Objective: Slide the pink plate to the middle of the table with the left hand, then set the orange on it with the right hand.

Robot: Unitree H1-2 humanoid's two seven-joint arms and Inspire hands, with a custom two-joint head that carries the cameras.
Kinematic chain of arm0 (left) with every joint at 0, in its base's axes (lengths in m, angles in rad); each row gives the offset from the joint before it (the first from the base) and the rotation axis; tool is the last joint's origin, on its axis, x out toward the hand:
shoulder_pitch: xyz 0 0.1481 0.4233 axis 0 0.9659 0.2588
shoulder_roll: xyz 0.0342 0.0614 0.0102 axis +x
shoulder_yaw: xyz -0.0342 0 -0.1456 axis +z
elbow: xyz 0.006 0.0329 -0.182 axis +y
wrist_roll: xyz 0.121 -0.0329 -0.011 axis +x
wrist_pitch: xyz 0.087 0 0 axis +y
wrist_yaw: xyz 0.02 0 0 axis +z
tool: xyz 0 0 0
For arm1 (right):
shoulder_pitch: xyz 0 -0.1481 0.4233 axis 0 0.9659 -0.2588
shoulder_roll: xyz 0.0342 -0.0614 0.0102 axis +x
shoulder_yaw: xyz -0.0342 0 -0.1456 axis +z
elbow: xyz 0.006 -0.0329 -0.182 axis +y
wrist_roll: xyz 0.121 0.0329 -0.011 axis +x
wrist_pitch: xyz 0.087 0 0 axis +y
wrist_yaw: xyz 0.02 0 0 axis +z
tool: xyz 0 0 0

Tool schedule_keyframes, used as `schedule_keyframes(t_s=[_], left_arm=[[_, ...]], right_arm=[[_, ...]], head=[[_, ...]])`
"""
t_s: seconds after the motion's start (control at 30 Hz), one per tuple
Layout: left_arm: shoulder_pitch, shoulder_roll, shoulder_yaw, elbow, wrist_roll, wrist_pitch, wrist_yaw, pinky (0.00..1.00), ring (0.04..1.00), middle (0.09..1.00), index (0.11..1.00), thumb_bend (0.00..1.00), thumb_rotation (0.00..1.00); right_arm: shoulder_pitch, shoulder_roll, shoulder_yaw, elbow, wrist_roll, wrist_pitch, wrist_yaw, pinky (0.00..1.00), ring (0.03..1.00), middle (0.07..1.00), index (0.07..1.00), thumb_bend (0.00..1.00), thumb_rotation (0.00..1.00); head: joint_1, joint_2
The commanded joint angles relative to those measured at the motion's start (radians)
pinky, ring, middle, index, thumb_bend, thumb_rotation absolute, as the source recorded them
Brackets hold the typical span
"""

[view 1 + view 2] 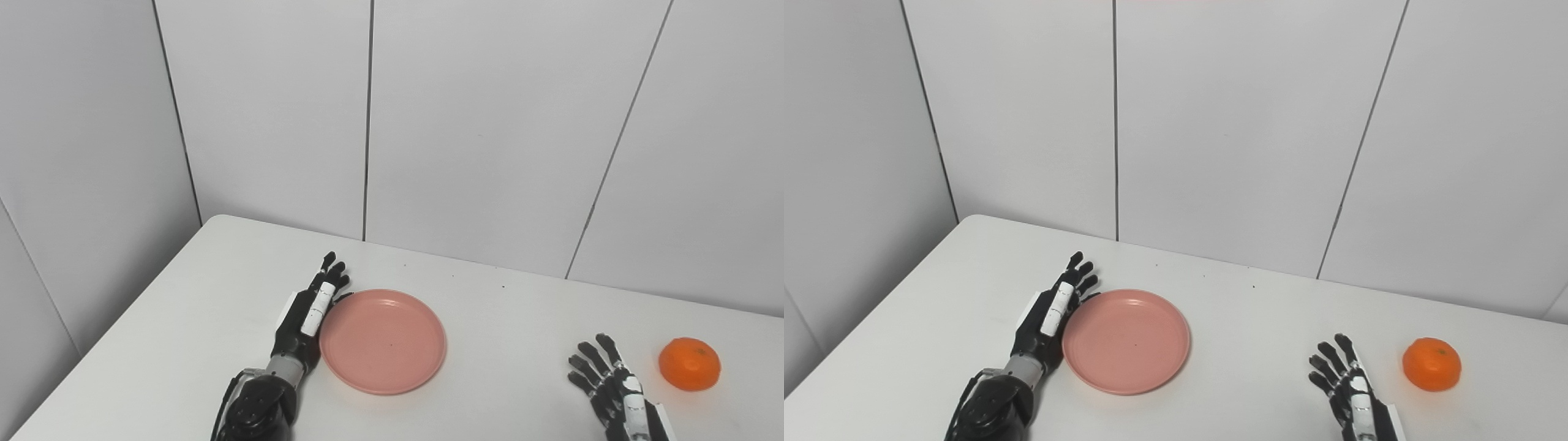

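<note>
A round pink plate [383, 340] lies flat on the white table [508, 318], left of the middle. My left hand [309, 315] rests edge-on against the plate's left rim, fingers stretched straight and pointing away from me, holding nothing. An orange [689, 363] sits on the table at the right, apart from the plate. Low in the picture, my right hand [606, 383] hovers open with fingers spread, a short way left of the orange and not touching it.
Grey wall panels [490, 122] rise behind the table's far edge and along its left side. Bare tabletop lies between the plate and the right hand.
</note>
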Motion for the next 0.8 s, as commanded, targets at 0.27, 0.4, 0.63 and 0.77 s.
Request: schedule_keyframes(t_s=[0.27, 0.4, 0.63, 0.77], left_arm=[[-0.015, -0.039, -0.016, 0.001, 0.001, 0.024, 0.001, 0.83, 0.943, 0.957, 1.0, 1.0, 0.82], [-0.014, -0.052, -0.025, 0.012, 0.005, 0.018, -0.004, 0.84, 0.95, 0.961, 1.0, 1.0, 0.81], [-0.012, -0.063, -0.032, 0.011, -0.001, 0.022, -0.002, 0.88, 0.97, 0.987, 1.0, 1.0, 0.8], [-0.006, -0.067, -0.03, -0.006, -0.006, 0.029, -0.004, 0.9, 0.982, 1.0, 1.0, 1.0, 0.8]], right_arm=[[0.074, 0.046, 0.022, 0.037, -0.007, 0.024, -0.021, 0.84, 0.855, 0.887, 0.943, 0.83, 1.0], [0.077, 0.05, 0.033, 0.024, -0.023, 0.029, -0.031, 0.84, 0.85, 0.879, 0.94, 0.84, 1.0], [0.079, 0.065, 0.038, 0.009, -0.03, 0.037, -0.036, 0.84, 0.85, 0.882, 0.94, 0.84, 1.0], [0.083, 0.081, 0.044, -0.009, -0.044, 0.055, -0.05, 0.82, 0.846, 0.878, 0.927, 0.85, 1.0]], head=[[-0.037, 0.007], [-0.046, 0.01], [-0.101, 0.022], [-0.149, 0.031]])
